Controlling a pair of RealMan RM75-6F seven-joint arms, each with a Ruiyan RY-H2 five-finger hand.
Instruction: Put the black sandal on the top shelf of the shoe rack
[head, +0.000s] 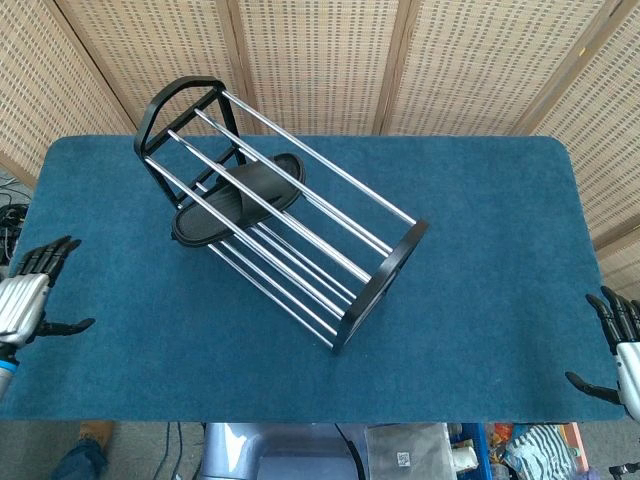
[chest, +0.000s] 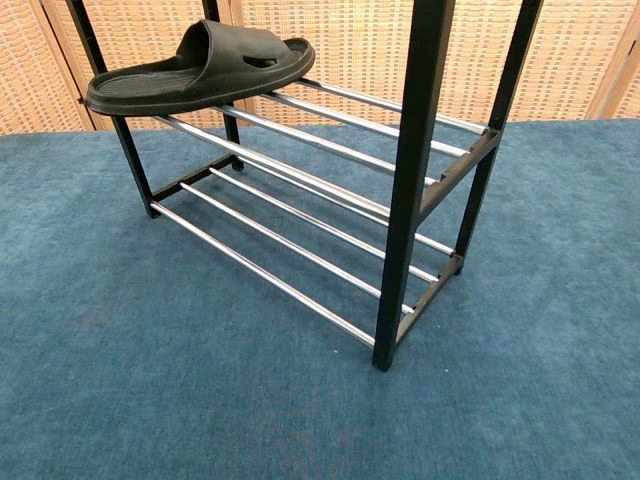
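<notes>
The black sandal (head: 238, 196) (chest: 200, 68) lies flat on the middle chrome bars of the shoe rack (head: 390, 268) (chest: 412, 190), near its left end, with nothing touching it. My left hand (head: 28, 300) hovers at the table's left edge, fingers spread and holding nothing, far from the rack. At the right front corner my right hand (head: 618, 348) is likewise spread and holds nothing. Neither hand shows in the chest view.
The rack stands diagonally on the blue carpeted table (head: 480, 220), with a lower shelf of chrome bars (chest: 290, 245) under the sandal's level. Woven screens (head: 320, 60) close off the back.
</notes>
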